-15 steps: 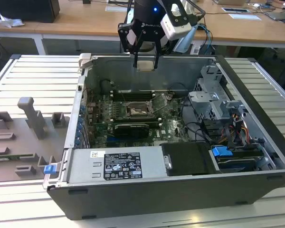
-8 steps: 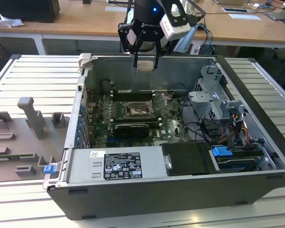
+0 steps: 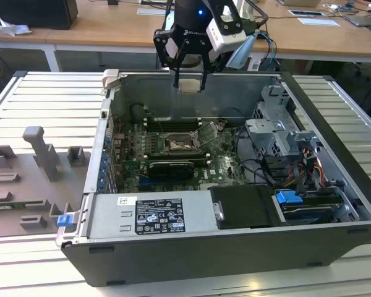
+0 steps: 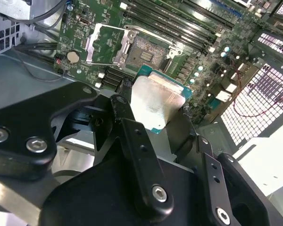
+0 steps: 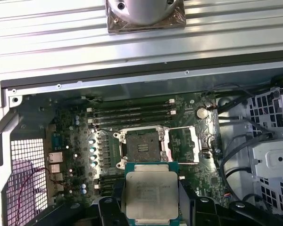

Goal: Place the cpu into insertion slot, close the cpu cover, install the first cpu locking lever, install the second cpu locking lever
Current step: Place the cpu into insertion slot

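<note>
One cpu (image 5: 151, 195) is held flat by its edges, with the fingers (image 4: 125, 117) of the gripper (image 3: 190, 83) pressed shut on it, up above the insertion slot (image 5: 141, 147). The cpu cover (image 5: 183, 143) is swung open beside it, so the insertion slot is left bare.

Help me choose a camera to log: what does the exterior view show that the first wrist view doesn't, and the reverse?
Exterior view: the gripper from outside, hanging above the whole computer case, plus the power supply and a grey fixture tray. First wrist view: the cpu face-on and the insertion slot with its dark centre, seen from above. Both: the green motherboard, the cpu cover flipped open, and the cpu held clear of the slot.
</note>
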You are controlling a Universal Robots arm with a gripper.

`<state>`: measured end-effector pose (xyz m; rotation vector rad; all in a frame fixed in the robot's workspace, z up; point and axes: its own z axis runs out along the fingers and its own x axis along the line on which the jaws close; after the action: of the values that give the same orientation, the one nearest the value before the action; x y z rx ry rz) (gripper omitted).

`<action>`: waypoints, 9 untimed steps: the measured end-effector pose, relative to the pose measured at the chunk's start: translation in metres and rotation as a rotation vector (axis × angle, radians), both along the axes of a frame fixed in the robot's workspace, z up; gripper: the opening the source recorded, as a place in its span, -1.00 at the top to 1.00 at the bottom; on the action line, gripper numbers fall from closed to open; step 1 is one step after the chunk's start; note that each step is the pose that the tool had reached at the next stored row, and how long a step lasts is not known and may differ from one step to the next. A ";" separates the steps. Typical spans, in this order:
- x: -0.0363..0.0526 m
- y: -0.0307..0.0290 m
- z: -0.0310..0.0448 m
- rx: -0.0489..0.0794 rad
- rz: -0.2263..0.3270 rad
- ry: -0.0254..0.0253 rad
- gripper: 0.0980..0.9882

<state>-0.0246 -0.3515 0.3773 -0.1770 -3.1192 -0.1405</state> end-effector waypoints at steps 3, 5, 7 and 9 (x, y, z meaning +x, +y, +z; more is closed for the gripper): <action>0.0000 0.0000 0.0000 0.000 -0.008 0.0000 0.01; 0.0000 0.0000 0.0000 0.000 -0.014 0.0000 0.01; 0.0000 0.0000 0.0000 0.000 -0.018 0.0000 0.01; 0.0000 0.0000 0.0000 0.000 -0.024 0.0000 0.01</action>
<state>-0.0247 -0.3515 0.3773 -0.2145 -3.1179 -0.1409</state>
